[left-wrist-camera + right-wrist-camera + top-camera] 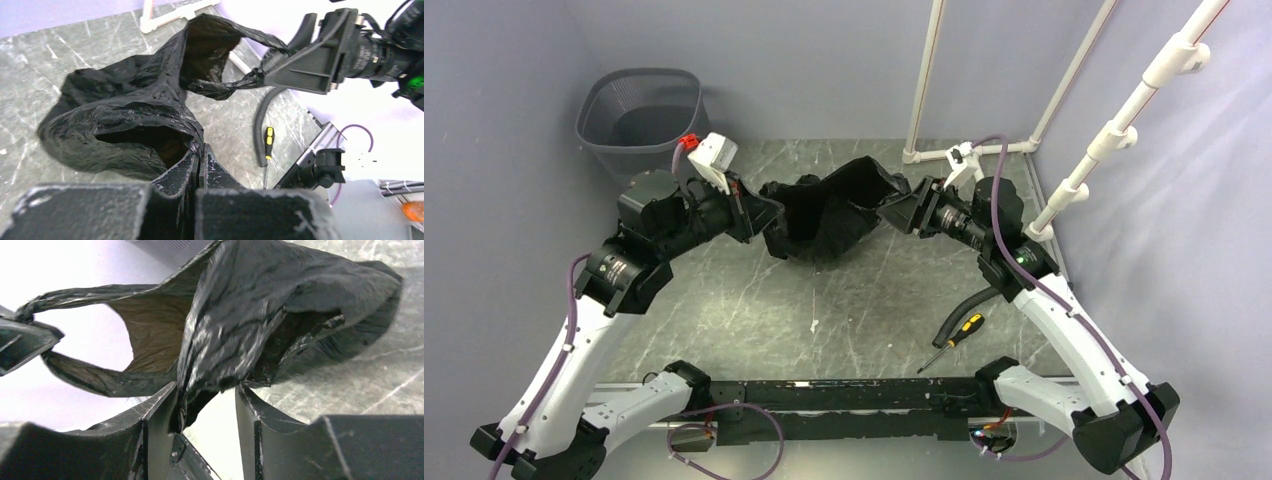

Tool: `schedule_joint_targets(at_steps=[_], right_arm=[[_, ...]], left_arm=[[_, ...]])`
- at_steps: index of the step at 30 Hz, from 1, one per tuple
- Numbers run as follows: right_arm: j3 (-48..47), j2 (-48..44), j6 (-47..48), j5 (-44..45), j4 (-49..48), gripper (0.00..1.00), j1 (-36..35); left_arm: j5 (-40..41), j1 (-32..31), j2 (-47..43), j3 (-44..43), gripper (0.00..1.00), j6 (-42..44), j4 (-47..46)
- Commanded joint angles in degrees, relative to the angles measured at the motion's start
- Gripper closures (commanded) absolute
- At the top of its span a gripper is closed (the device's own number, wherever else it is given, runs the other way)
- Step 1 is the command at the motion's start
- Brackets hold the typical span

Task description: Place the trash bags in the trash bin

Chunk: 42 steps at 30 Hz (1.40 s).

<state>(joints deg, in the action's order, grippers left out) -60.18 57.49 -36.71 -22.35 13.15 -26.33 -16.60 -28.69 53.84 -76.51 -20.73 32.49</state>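
While the wrinkled black plastic trash bag [829, 208] is clamped by the left hand [767, 215] at frame centre, the right hand [896, 212] is held open; one-sided slack could be snagged short of the grey mesh bin [619, 152], upper left.

Left arm [664, 215] stands between trash bags [829, 210] and trash bin [606, 140].
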Motion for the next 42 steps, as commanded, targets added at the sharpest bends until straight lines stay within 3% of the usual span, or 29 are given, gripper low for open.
schedule_joint_targets(at_steps=[1,8,14,17,22,24,26,28,32,42], right_arm=[[5.29,-2.47,-5.47,3.98,-5.23,0.5,-0.02],[9.5,-3.64,-8.22,4.16,-12.88,0.41,-0.13],[9.01,-3.98,-8.14,11.98,-11.91,0.41,-0.22],[8.95,-4.53,-7.5,16.17,-12.58,0.45,-0.2],[10.35,-4.59,-7.09,9.71,-22.32,0.66,-0.22],[10.95,-4.34,-7.31,6.37,-25.9,0.66,-0.21],[11.16,-4.17,-7.24,4.6,-27.81,0.6,-0.22],[9.71,-3.4,-6.06,6.16,-24.77,0.52,-0.22],[4.6,-0.8,-5.06,17.87,-10.28,0.41,-0.12],[-0.63,4.01,-0.8,26.08,0.78,0.36,-0.72]], left_arm=[[-6.29,0.1,-0.13,2.23,0.98,-0.67,-1.26],[-9.2,0.03,0.22,4.9,0.98,-3.35,-4.19],[-10.82,0.03,1.35,4.49,0.98,-3.7,-5.04],[-10.67,0.04,1.18,4.53,0.97,-3.6,-4.86],[-11.04,0.05,1.17,4.99,0.98,-3.98,-5.42],[-11.44,0.04,1.32,5.32,0.97,-4.37,-5.92],[-11.85,0.03,1.35,5.62,0.98,-4.64,-6.38],[-11.86,0.06,1.24,5.93,0.98,-4.84,-6.62],[-12.12,0.04,1.43,5.6,0.98,-4.59,-6.29],[-12.33,0.1,1.24,5.32,0.98,-5.02,-6.58]])
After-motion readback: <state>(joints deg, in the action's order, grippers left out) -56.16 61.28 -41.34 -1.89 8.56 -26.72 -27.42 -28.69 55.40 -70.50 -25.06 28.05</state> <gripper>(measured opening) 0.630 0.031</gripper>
